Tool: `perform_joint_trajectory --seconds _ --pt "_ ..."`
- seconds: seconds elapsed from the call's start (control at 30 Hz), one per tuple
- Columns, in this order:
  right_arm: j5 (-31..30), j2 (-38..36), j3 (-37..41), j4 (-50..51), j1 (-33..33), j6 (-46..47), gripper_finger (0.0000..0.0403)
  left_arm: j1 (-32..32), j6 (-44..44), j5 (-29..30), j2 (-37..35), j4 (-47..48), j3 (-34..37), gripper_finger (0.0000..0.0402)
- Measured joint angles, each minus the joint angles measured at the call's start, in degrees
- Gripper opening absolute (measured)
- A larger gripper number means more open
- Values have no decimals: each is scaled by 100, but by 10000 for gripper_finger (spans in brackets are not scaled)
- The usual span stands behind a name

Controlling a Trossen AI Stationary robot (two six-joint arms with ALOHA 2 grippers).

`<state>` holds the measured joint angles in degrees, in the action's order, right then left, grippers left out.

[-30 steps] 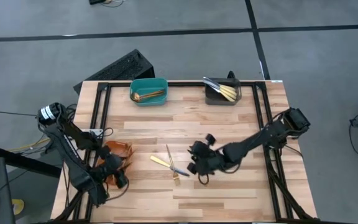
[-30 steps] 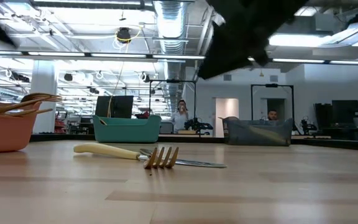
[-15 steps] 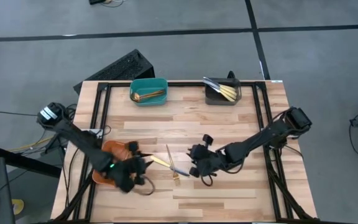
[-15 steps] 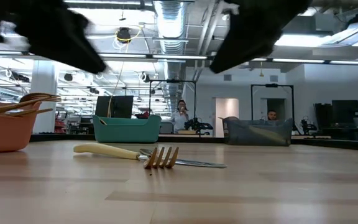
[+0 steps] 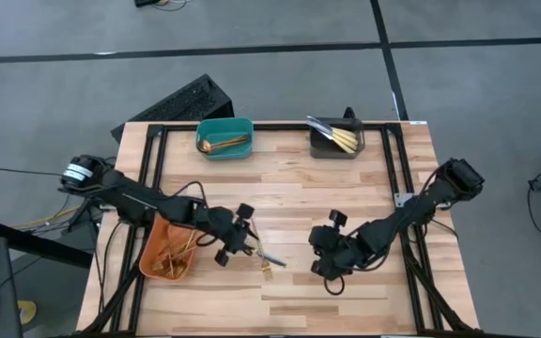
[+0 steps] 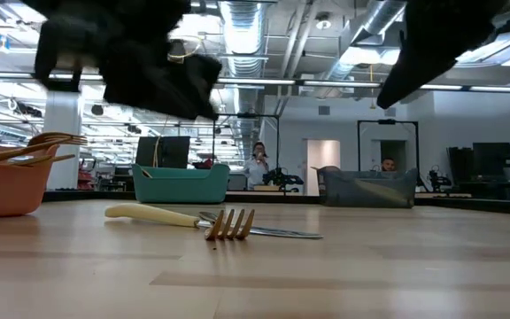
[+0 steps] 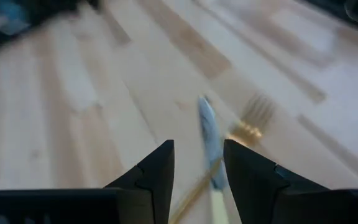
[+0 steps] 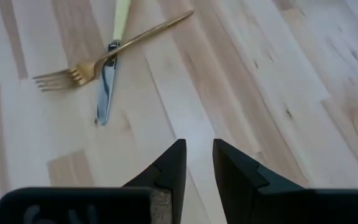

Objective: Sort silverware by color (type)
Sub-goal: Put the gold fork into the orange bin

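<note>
Hovering just beside the crossed pair on the table [image 5: 346, 188], the left gripper [image 5: 239, 242] has its fingers parted a little with nothing between them; its wrist view shows both handles through the gap and the knife [image 7: 209, 134] lying straight ahead, blade pointing away, with the fork [image 7: 248, 123] tines fanned off to one side of it. Taking that crossed pair as the landmark: the knife [image 5: 252, 247], pale handle and silvery blade, lies under the gold fork [image 5: 262, 250], so their long axes cross rather than line up. The orange bin [image 5: 167, 252] holding gold pieces sits on the far side of the left gripper from the pair; the teal bin [image 5: 224, 137] and the grey bin [image 5: 335, 138] stand well apart from it at the table's back edge, each with cutlery inside. The right gripper [image 5: 331, 264] hangs farther from the pair, narrowly parted and empty. My judgement is that the left arm is the nearer one, and the knife's axis runs roughly along its approach, so the fingers would close across the handle, provided the fork on top is not caught too.
</note>
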<state>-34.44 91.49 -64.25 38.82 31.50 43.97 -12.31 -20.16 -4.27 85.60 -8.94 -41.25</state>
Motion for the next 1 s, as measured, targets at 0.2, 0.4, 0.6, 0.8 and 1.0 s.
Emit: perform_joint_trajectory --seconds 0.2,0.4,0.6,0.8,1.0 --pt "-3 67 0 -18 119 -24 107 156 -85 -333 967 -571 8 128" --pt "-13 69 0 79 114 -34 107 239 -423 -192 1799 -583 -350 128" --pt "-13 69 0 147 65 -42 107 502 -465 -242 2186 445 -923 128" --pt "-13 69 0 126 64 42 107 657 67 -271 2176 914 -1071 94" --pt "-13 69 0 132 64 65 107 670 272 66 2177 774 -1062 12"
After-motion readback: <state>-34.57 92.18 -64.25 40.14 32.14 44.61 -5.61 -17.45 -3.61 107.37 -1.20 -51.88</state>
